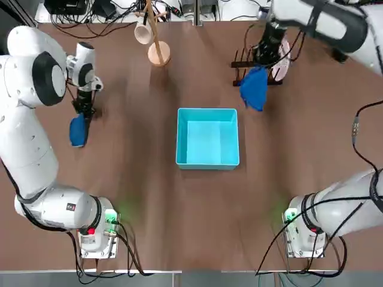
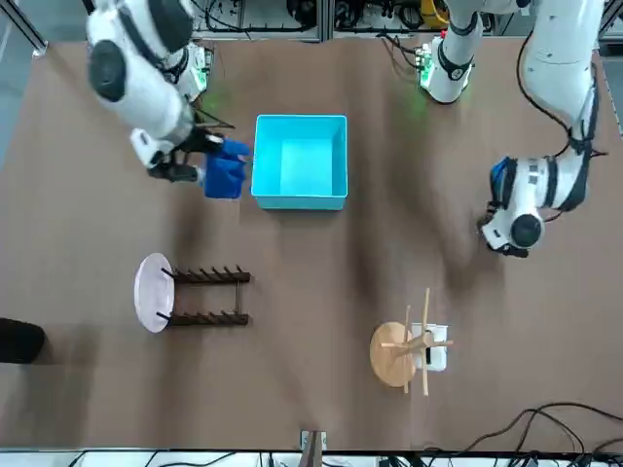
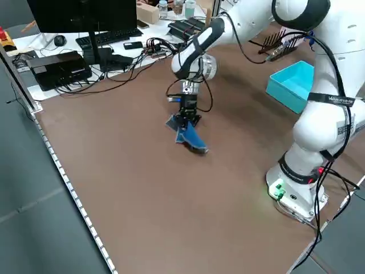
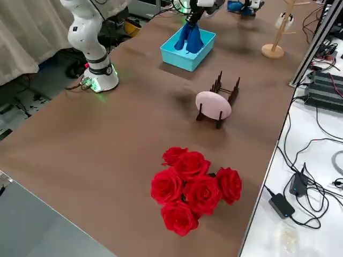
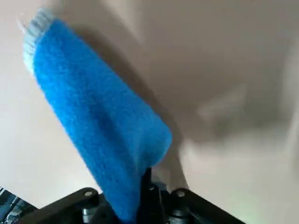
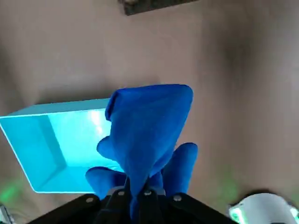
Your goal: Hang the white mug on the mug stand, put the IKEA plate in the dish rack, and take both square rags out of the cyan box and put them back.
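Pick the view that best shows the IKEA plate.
Front view: the plate shows its round outline at the left end of the rack. Right side view shows it too, rack pegs overlapping its lower edge. Top view: partly covered by arm and rag. Left side view: partly visible behind the rack. Wrist views: not visible.

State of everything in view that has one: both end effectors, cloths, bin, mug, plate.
Left end effector: shut on a rag, left of the bin
Right end effector: shut on a rag, right of the bin
Left rag: held
Right rag: held
Cyan box: empty
White mug: on the stand
Plate: in the rack
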Tool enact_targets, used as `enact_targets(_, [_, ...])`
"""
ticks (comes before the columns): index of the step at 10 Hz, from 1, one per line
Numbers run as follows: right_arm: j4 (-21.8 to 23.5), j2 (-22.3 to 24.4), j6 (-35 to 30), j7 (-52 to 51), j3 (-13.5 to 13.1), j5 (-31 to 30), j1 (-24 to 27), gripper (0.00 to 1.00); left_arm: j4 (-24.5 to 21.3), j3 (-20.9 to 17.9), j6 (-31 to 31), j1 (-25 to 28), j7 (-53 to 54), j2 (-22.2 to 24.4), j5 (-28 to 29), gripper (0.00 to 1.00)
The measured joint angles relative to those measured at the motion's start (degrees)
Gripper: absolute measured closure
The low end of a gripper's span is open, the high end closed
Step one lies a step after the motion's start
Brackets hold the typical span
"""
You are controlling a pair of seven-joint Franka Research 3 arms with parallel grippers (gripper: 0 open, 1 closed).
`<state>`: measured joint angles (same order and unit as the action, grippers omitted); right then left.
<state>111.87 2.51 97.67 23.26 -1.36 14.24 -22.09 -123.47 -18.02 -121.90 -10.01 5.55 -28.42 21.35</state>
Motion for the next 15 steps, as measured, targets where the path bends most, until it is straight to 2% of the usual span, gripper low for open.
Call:
enact_targets(3, [0.57,-0.39,-0.78,-20.42,-0.16,-3.38,14.28,0.96,0.15,1.54,2.13,-0.66,0.1,3.12,0.0,0.93])
enact_targets(5, [0.84,-1.52,-0.13,-30.78,-0.2,-5.94,21.89,0.96,0.36,6.5,7.36,-0.72,-0.08,9.1,-0.1,0.93])
enact_targets(7, [1.61,-3.78,2.99,-38.73,-0.15,-6.65,26.67,0.96,0.4,11.9,11.16,-0.76,-0.76,14.65,-3.24,0.93])
enact_targets(9, [4.39,-6.47,9.72,-45.95,-0.11,-6.95,30.2,0.96,0.59,17.55,14.15,-0.69,-1.88,19.34,-8.16,0.93])
enact_targets(11, [9.6,-7.82,17.27,-52.09,-0.07,-7.8,33.25,0.96,1.68,24.33,17.09,-0.74,-6.32,23.93,-13.32,0.93])
enact_targets(13, [14.24,-8.1,24.07,-58.55,-0.04,-8.01,37.01,0.96,6.06,32.15,21.68,-0.96,-12.64,26.47,-18.1,0.93])
enact_targets(15, [19.31,-9.82,32.35,-62.77,-0.04,-8.01,39.71,0.96,9.81,39.05,22.8,-1.18,-18.62,26.61,-20.97,0.93])
